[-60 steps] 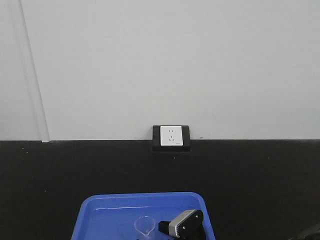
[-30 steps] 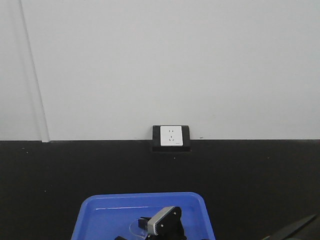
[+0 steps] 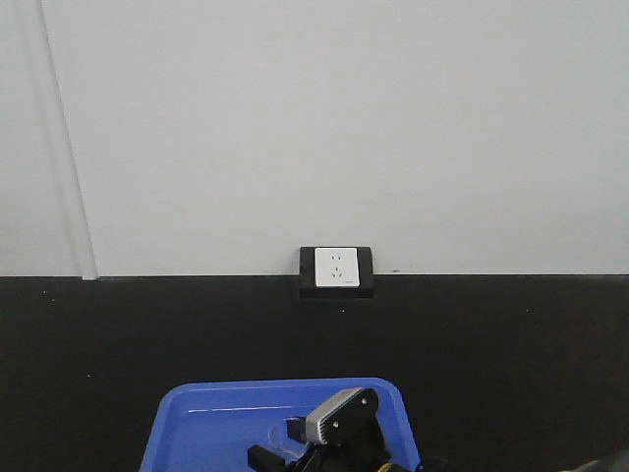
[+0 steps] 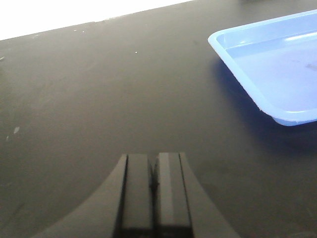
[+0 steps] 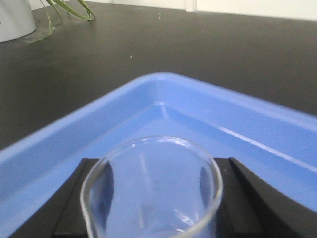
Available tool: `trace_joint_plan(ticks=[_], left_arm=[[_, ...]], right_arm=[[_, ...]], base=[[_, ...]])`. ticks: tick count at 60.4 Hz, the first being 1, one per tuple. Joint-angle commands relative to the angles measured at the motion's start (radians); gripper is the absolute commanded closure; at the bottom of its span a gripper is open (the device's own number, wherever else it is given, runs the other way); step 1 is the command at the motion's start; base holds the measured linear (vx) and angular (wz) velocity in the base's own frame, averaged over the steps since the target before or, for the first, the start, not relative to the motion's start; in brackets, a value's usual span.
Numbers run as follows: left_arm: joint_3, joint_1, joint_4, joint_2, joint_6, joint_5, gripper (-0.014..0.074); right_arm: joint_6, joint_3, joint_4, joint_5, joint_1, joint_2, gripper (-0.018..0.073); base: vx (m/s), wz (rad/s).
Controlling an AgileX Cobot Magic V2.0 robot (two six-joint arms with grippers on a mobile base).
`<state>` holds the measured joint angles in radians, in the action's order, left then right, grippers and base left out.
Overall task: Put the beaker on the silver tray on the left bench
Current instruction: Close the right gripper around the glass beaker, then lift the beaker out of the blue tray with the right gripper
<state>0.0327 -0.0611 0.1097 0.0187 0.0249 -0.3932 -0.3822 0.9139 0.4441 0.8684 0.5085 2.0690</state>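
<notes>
beaker (image 5: pixel 150 191), base cut off, clamped in right end effector (image 5: pixel 156 166) over blue tray (image 5: pixel 54 148); left end effector (image 4: pixel 154 181) closed.

You get flat, even room light in the front view: the wall (image 3: pixel 334 128) is a soft grey-white, and the desk (image 3: pixel 511 374) swallows light to near black. The tray (image 3: pixel 197 433) at 6 o'clock reads a saturated blue with one thin bright line along its far inner wall. On your left wrist view the strip at 12 o'clock is blown out white; the desk carries a dull sheen, the tray throws a soft shadow at 3 o'clock, and the left gripper (image 4: pixel 154 161) at 6 o'clock is dark and blurred. On the right wrist view the beaker (image 5: pixel 151 198) at 6 o'clock is too close to be sharp; its rim catches pale glints.
</notes>
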Motion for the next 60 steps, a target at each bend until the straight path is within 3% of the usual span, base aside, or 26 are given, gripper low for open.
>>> trace_joint_plan(ticks=[1,20,35,47,60], left_arm=[[0.02,-0.004,-0.003,0.007,-0.002,0.084,0.0595],[0.02,-0.004,-0.003,0.007,-0.002,0.084,0.0595],[0.02,-0.004,-0.003,0.007,-0.002,0.084,0.0595],[0.02,-0.004,-0.003,0.007,-0.002,0.084,0.0595],[0.02,-0.004,-0.003,0.007,-0.002,0.084,0.0595]], right_arm=[[0.006,-0.054,-0.031,-0.017,-0.003,-0.209,0.0575],[0.007,-0.372,-0.173,-0.41,-0.003,-0.859,0.0573],[0.011,-0.515,-0.177,-0.925,-0.003,-1.493,0.0573],[-0.012,-0.54,-0.078,-1.222,-0.003,-1.93,0.0573],[-0.098,-0.543,0.081,-1.418,-0.003,-2.079,0.0573]], base=[[0.0,0.0],[0.0,0.0],[0.0,0.0],[0.0,0.0],[0.0,0.0]])
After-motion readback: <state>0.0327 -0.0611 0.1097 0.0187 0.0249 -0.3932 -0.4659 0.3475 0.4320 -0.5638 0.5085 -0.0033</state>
